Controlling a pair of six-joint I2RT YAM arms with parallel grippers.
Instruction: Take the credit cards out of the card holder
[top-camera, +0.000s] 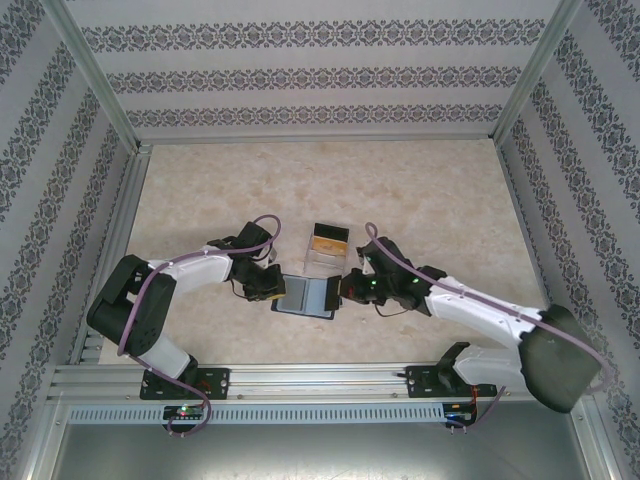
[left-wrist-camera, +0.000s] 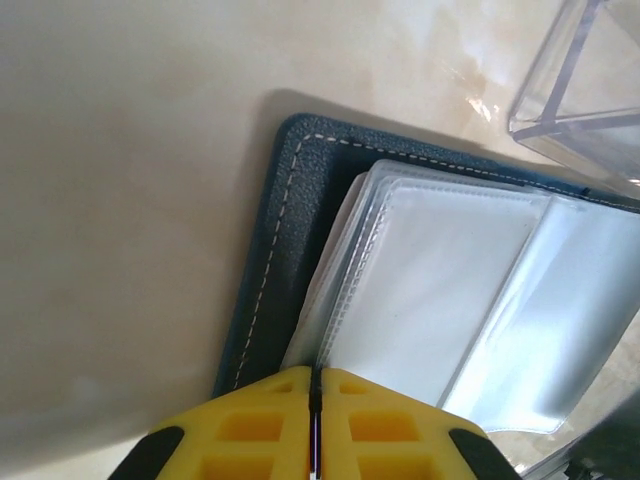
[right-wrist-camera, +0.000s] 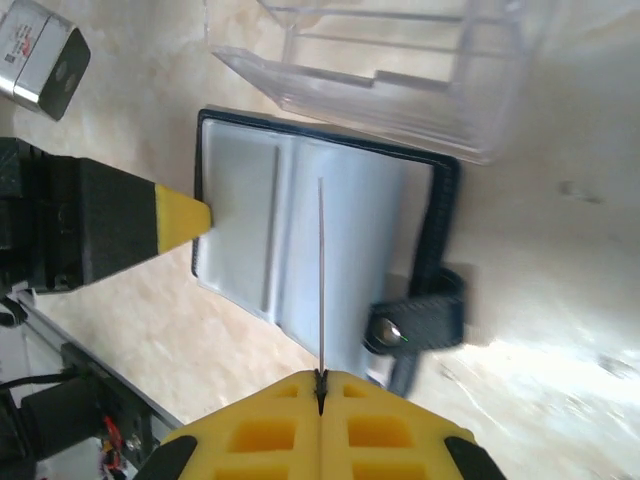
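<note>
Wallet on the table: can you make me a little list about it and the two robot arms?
wallet: lying open on the table, clear sleeves showing
stand: clear, just behind the wallet
left gripper: jaws shut, at the wallet's left edge
right gripper: jaws shut, at the wallet's right edge, near the tab

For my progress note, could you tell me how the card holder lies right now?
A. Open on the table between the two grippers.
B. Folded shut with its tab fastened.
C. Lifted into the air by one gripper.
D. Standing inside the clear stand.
A: the card holder lies open on the table, clear sleeves showing, with the left gripper and the right gripper at opposite edges.
</note>
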